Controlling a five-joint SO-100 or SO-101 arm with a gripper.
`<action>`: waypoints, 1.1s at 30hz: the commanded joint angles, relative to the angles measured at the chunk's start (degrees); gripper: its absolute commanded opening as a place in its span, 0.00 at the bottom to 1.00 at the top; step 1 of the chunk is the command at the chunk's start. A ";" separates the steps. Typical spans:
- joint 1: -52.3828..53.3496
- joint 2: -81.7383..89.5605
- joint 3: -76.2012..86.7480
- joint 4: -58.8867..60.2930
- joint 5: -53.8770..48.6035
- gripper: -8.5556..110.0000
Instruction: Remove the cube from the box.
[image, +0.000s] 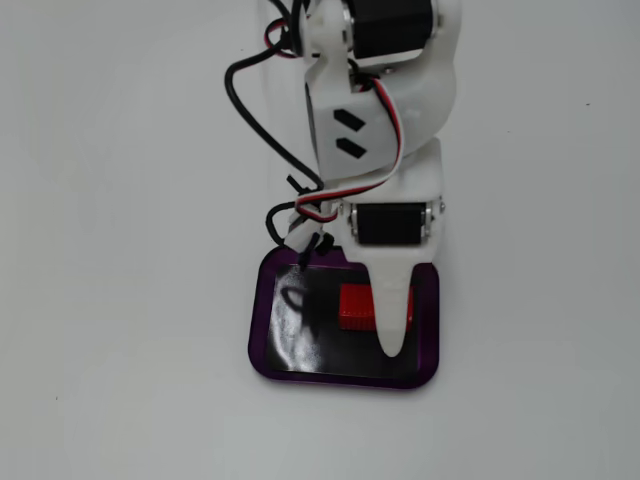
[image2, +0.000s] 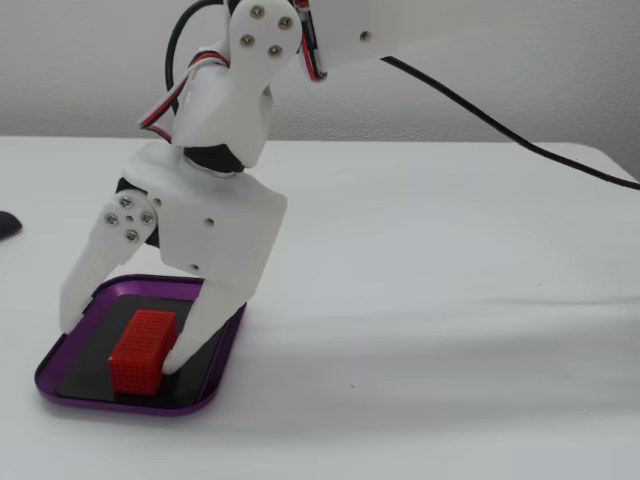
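Below your cameras, the white table (image2: 450, 330) fills both fixed views, bare but for a dark object (image2: 6, 225) cut off at its left edge in the side-on view. Your white arm (image: 385, 120) reaches down from the top of the top-down view, red, white and black wires (image: 300, 215) looping off its left flank, a black cable (image2: 500, 125) trailing away to the right in the side-on view. Under it sits the box (image2: 60, 385), a shallow purple tray with a glossy black bottom (image: 300, 340), flat on the table. Your gripper (image2: 120, 335) hangs over the box with its jaws spread wide apart, grasping nothing. One fingertip (image2: 72, 315) stands clear of the cube on the left in the side-on view, over the tray's rim; the other fingertip (image2: 180, 358) is down inside the tray, right against the cube's right-hand side. The cube (image2: 140, 350), a small red ribbed block, lies on the black bottom inside the box, between the two fingers. From above, the cube (image: 355, 307) shows in the tray's right half, partly covered by a finger (image: 393, 320).
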 joint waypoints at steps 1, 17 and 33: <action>1.49 0.70 -1.14 -1.05 -0.44 0.26; 2.64 0.70 3.16 -2.64 -2.11 0.18; 2.46 4.39 -1.93 0.70 -2.02 0.07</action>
